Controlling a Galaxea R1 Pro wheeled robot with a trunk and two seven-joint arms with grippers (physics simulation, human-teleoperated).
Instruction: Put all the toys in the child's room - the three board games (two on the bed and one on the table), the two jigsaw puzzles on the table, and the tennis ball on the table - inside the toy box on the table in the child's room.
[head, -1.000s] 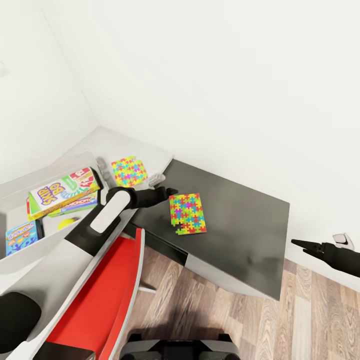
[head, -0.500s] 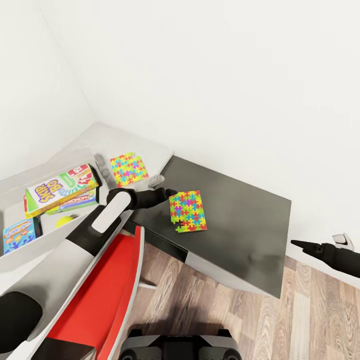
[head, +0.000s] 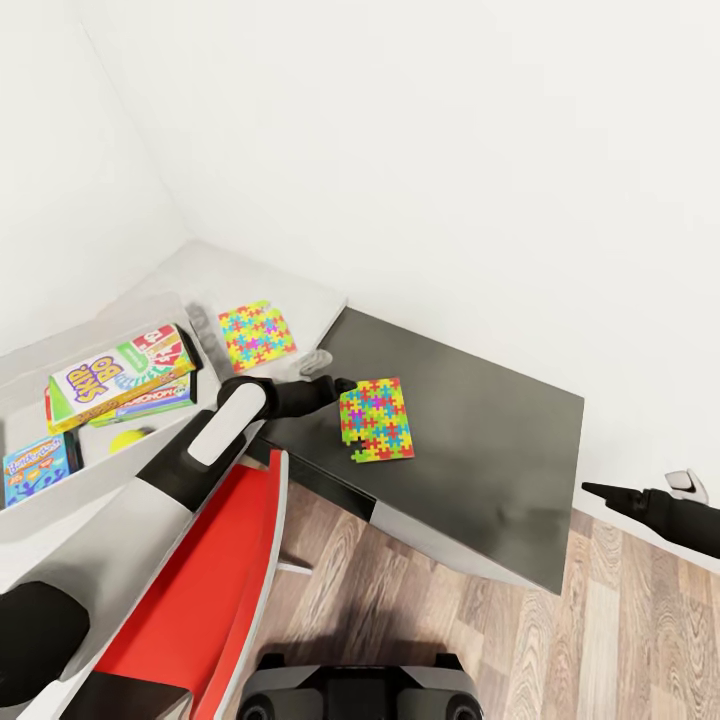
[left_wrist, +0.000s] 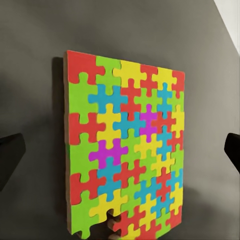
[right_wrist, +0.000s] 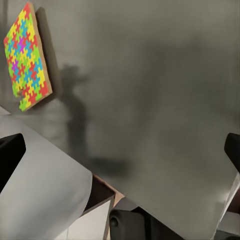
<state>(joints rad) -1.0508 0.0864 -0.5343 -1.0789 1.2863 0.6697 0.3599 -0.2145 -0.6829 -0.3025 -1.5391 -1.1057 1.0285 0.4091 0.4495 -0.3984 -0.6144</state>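
Against the white corner walls sits the bench (head: 300, 290): pale grey-white upper top, joined to a lower dark grey side section (head: 470, 440). Wood-plank floor (head: 560, 640) below. Red chair (head: 215, 590) right under the left arm.

Counts:
- Jigsaw puzzles: 2. One (head: 376, 420) flat on the dark side section, near its edge next to the pale top, one piece missing at a corner. The other (head: 256, 333) flat on the pale top, just beside the toy box.
- Board games: 3, all inside the toy box (head: 60, 490). Skip-Bo box (head: 118, 376) lies on top of the green-edged Monopoly (head: 150, 402); small blue one (head: 38, 468) sits apart, nearer the chair.
- Tennis ball (head: 128, 438): 1, in the toy box between the games.

Left gripper (head: 335, 384) hovers at the far left corner of the puzzle on the dark section. Left wrist view: jaws spread wide, puzzle (left_wrist: 125, 150) between them, nothing grasped.

Right gripper (head: 600, 491) hangs off the bench end, above the floor, well apart from everything. Right wrist view: fingers far apart, so released, empty; it looks across the dark top at the puzzle (right_wrist: 26, 57).
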